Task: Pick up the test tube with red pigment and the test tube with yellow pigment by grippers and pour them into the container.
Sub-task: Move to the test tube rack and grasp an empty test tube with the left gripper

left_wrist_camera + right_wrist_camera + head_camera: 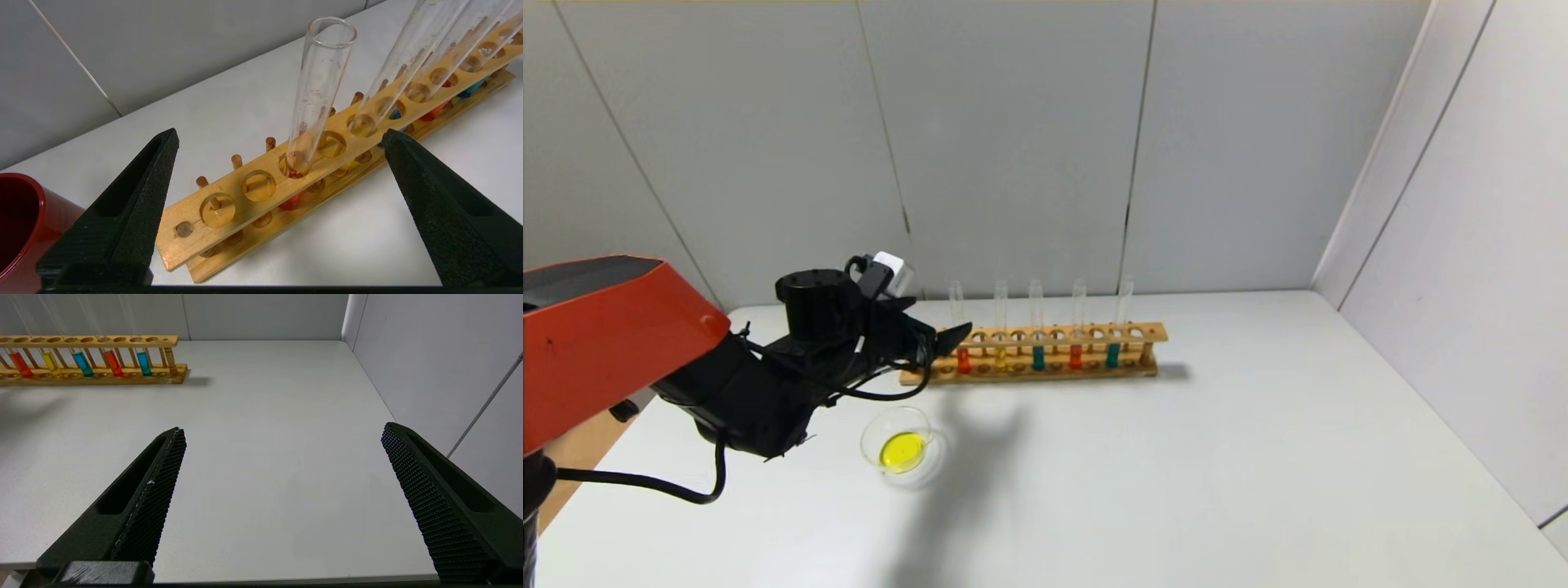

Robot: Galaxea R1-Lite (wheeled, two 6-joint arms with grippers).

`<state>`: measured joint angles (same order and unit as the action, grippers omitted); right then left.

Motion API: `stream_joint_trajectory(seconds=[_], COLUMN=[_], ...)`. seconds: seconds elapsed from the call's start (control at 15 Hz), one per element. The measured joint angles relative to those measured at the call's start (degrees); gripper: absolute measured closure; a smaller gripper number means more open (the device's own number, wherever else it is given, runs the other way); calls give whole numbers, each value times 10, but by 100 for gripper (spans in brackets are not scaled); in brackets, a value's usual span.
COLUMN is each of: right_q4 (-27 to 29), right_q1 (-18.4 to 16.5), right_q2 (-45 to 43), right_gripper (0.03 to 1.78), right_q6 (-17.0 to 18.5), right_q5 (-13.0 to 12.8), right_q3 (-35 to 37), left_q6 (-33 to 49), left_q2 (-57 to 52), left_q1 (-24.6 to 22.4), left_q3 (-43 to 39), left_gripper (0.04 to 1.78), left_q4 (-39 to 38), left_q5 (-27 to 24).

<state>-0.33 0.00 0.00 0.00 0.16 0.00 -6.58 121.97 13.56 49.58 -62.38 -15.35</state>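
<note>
Left tool (pixel 278 139) wide open at the rack's (pixel 229 212) end.
The red tube (pixel 314 94) stands in the rack between its fingers, untouched; right tool (pixel 282 435) wide open.

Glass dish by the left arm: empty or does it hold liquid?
Holds liquid. The glass dish has a yellow pool at its bottom, seen in the head view. It sits on the table in front of the rack.
</note>
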Motion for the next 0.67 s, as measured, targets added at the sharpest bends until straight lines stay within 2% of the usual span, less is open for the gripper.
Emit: stream_joint_trajectory(seconds=[0.67], right_q4=[0], right_q1=[0], right_q2=[0], right_gripper=[6], right_q6=[0], right_q5=[0], right_q3=[0], left_q6=[1], left_q2=[45], left_q1=[2], left_q3=[65], left_gripper=[7], left_q4=[-1], left_q5=[7])
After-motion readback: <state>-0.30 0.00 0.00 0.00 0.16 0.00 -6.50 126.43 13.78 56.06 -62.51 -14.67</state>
